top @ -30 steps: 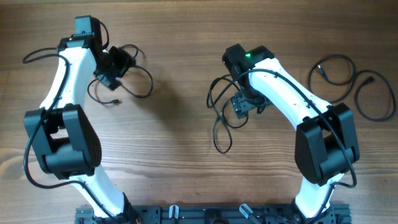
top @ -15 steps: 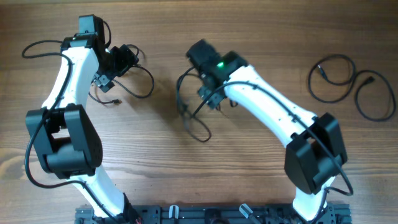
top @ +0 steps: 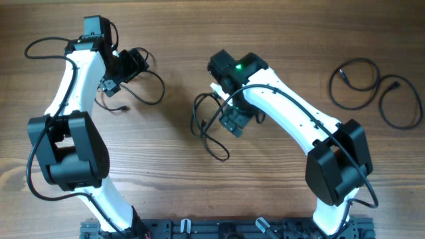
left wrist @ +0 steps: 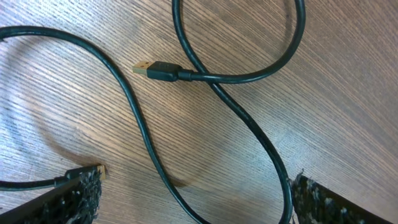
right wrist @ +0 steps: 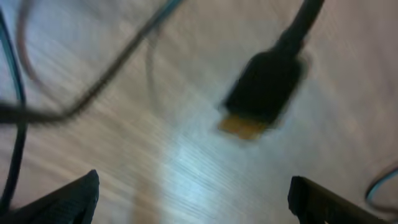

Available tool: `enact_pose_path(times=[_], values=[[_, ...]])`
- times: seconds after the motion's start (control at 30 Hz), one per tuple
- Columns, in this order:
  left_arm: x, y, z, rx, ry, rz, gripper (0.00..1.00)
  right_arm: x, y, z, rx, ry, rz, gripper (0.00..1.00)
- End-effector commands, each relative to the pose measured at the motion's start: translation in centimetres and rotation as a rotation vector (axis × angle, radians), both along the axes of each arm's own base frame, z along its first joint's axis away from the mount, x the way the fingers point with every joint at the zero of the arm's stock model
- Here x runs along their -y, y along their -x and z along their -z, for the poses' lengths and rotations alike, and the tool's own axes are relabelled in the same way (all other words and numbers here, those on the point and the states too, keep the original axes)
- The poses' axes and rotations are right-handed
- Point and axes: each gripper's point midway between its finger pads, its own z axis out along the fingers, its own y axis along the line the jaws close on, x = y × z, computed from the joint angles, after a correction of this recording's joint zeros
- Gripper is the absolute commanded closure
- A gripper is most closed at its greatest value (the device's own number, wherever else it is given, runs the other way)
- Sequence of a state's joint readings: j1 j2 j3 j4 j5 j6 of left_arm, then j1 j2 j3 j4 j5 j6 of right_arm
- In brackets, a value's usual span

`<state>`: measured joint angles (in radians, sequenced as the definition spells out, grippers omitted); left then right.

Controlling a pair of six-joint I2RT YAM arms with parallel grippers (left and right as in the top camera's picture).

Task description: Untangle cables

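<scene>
Hangs left end effector (left wrist: 193, 199) fully apart over looping cables (left wrist: 186, 75) on the surface (left wrist: 62, 106), clamping nothing; holds right end effector (right wrist: 193, 199) equally wide above a blurred plug (right wrist: 264, 84), empty.

Both arms on my screen share one build. The left arm (top: 70, 79) and the right arm (top: 292, 116) have smooth, curved white plastic shells joined by bulky matte black joint housings (top: 66, 149). A thin black wire (top: 304, 96) runs along the right shell, and a small green light (top: 234, 67) glows on its black wrist block. The left arm's coarse, gritty black finger pads (left wrist: 71, 199) show. A black base rail (top: 199, 229) carries both.
</scene>
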<state>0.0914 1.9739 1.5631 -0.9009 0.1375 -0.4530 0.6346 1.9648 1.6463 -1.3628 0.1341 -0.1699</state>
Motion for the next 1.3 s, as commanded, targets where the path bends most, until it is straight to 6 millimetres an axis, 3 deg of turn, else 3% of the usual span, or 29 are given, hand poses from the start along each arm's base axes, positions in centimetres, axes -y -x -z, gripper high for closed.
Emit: enact_pose_path(times=[0.0,0.1,0.13,0.2,0.23,0.33,0.4,0.5,0.6,0.73,0.8,0.9,0.97,1.13,1.27], values=[[-0.2,0.0,0.3,-0.004,-0.023,0.026,0.0,3.6,-2.2,-1.8,0.162,0.161,0.148,0.0],[-0.2,0.0,0.3,-0.004,-0.023,0.026,0.0,7.0,-4.9,-3.5,0.398,0.295,0.373,0.0],[-0.2,0.0,0.3,-0.004,-0.023,0.026,0.0,7.1,-5.3,-3.5,0.421,0.282,0.423,0.0],[-0.2,0.0,0.3,-0.004,-0.023,0.026,0.0,3.8,-3.8,-1.7,0.202,0.123,0.184,0.0],[-0.2,0.0,0.3,-0.004,-0.023,0.026,0.0,3.9,-4.0,-1.8,0.21,0.13,0.153,0.0],[-0.2,0.0,0.3,-0.003,-0.023,0.026,0.0,7.3,-7.1,-4.3,0.518,0.301,0.4,0.0],[-0.3,-0.1,0.3,0.001,-0.024,0.026,0.0,8.4,-8.1,-5.4,0.616,0.354,0.435,0.0],[-0.3,-0.1,0.3,0.001,-0.024,0.026,0.0,8.7,-9.1,-6.0,0.59,0.424,0.239,0.0],[-0.3,-0.1,0.3,0.001,-0.024,0.026,0.0,10.9,-10.5,-9.6,0.767,0.612,0.233,0.0],[0.0,-0.3,0.2,0.015,-0.026,0.072,0.0,8.7,-10.0,-7.3,0.61,0.52,0.074,0.0],[1.0,-0.3,-0.2,0.039,0.006,0.165,0.02,8.6,-10.0,-7.4,0.619,0.516,0.088,0.0],[3.4,0.0,-3.0,0.13,0.086,0.371,0.17,8.6,-10.3,-7.1,0.632,0.479,0.139,0.0],[4.2,0.5,-5.7,0.195,0.101,0.432,0.19,8.0,-10.3,-6.3,0.601,0.424,0.14,0.0],[7.6,2.3,-14.4,0.435,0.222,0.563,0.17,7.0,-9.8,-4.2,0.49,0.279,0.152,0.0],[8.7,4.3,-17.6,0.507,0.238,0.636,0.15,7.2,-9.8,-3.6,0.45,0.231,0.181,0.0]])
